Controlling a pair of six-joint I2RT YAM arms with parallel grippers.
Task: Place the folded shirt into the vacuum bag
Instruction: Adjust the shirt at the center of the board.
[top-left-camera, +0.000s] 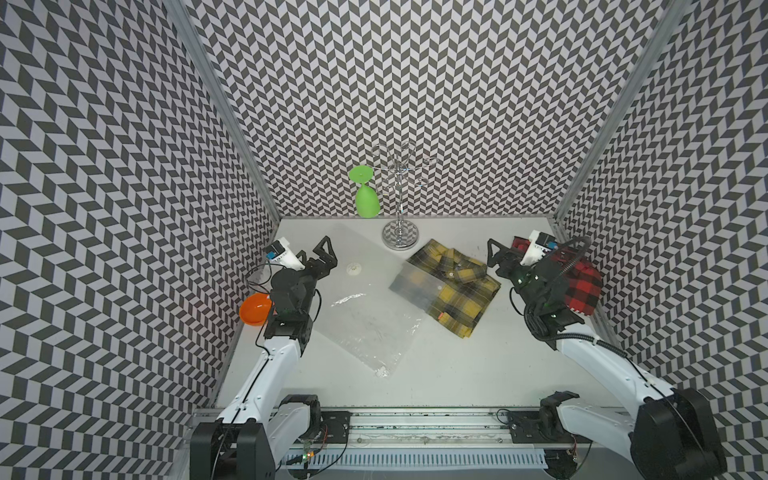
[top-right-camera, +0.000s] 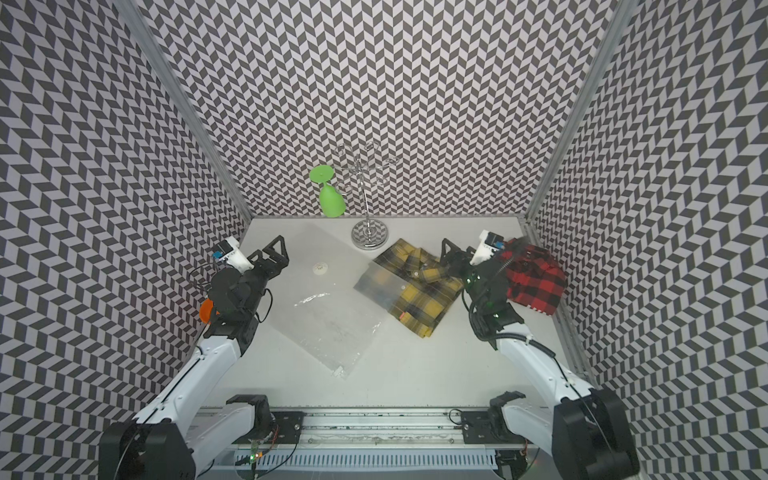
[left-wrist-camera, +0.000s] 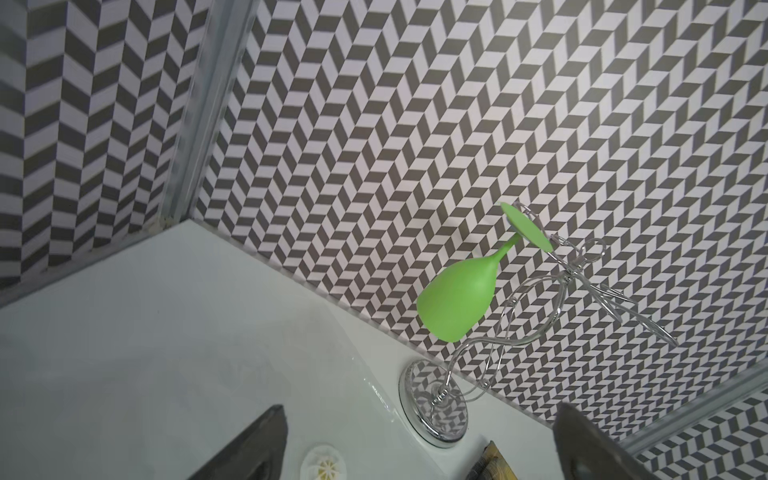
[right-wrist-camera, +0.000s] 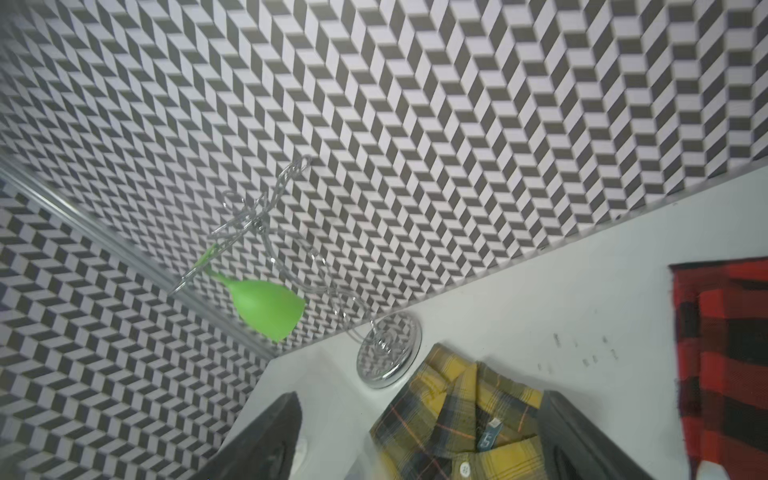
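Both top views look steeply down from high above the front rail (top-left-camera: 415, 419), facing the patterned back wall (top-left-camera: 415, 83) and taking in the whole white table (top-left-camera: 457, 365), nearly identically. The left wrist camera sits low and close over the table, tilted up at the back wall, sharing with them the white cap (top-left-camera: 354, 269) of the bag (top-left-camera: 365, 324). The right wrist camera, equally low, shares the yellow shirt (top-left-camera: 461, 286). All four show the green glass (top-left-camera: 366, 203) on the wire stand (top-left-camera: 400, 240).

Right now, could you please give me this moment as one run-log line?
left gripper: open, empty | right gripper: open, by yellow plaid shirt | vacuum bag: flat, overlapping shirt corner
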